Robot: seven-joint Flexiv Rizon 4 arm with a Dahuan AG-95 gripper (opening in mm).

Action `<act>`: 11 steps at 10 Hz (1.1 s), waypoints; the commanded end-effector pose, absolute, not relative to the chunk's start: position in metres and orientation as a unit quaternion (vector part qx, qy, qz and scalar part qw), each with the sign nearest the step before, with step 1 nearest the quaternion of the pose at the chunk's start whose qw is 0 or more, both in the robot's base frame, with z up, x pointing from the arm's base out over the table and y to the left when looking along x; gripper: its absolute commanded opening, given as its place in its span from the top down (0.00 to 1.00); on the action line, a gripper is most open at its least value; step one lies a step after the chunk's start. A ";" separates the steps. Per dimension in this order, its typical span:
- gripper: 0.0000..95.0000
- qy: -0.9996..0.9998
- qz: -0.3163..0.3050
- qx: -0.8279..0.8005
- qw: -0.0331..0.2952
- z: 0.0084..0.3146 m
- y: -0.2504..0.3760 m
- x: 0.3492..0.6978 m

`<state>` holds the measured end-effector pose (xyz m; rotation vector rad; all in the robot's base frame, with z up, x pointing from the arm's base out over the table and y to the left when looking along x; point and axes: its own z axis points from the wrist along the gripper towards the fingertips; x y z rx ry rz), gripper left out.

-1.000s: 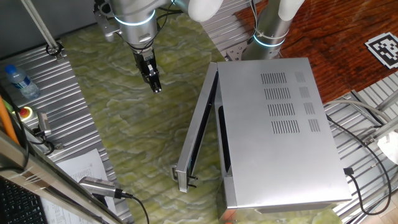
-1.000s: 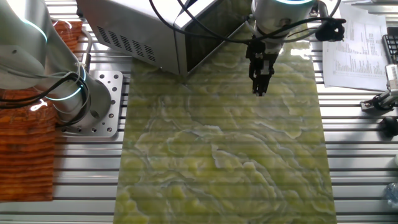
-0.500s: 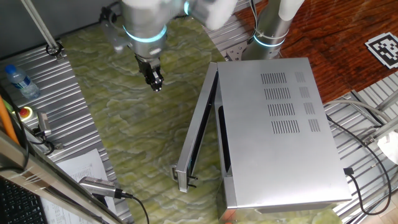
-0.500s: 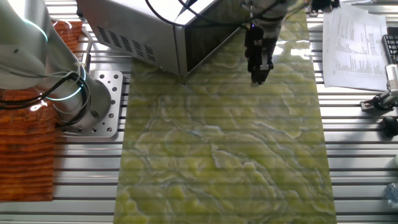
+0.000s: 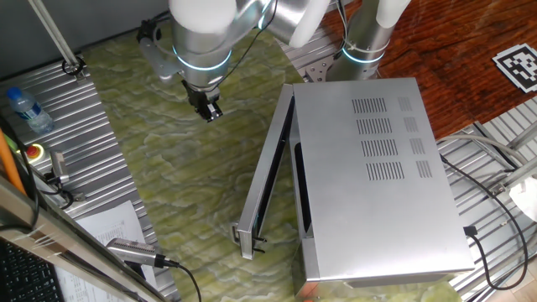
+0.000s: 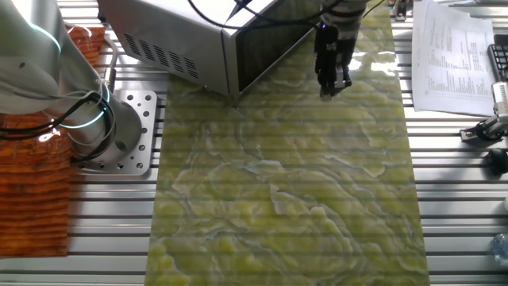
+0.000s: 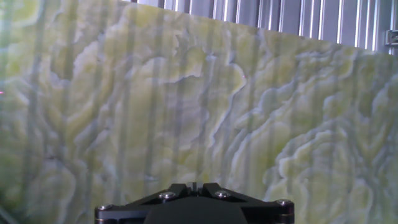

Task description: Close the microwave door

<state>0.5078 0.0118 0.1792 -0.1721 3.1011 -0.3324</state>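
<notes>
Ribbed aluminium table with a yellow-green marbled mat laid across the middle. Going left to right in one fixed view: a small clear plastic water bottle with a blue cap sits around 9 o'clock near the left edge, with a red round button just below it and some printed paper sheets down at 7 o'clock.

Next over, the black two-finger gripper hangs under the white arm at about 11 o'clock, above the mat and well apart from everything else. The fingers look pressed together with nothing between them – the hand view shows them meeting at the bottom centre, with mat and ribbed table beyond.

Then the thin long silver-grey microwave door with its dark inner face – it stands ajar, swung out a modest way, latch tabs at the free end towards 6 o'clock. Right of it is the large silver-grey metal microwave with vent slots on top. A black-and-white square marker tag sits at 2 o'clock.

In the other fixed view the gripper hovers just in front of the door.
</notes>
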 end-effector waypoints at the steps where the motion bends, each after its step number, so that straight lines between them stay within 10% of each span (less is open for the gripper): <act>1: 1.00 0.997 -0.053 -0.052 0.009 0.185 0.022 0.515; 11: 1.00 0.999 -0.007 -0.050 0.011 0.201 0.070 0.538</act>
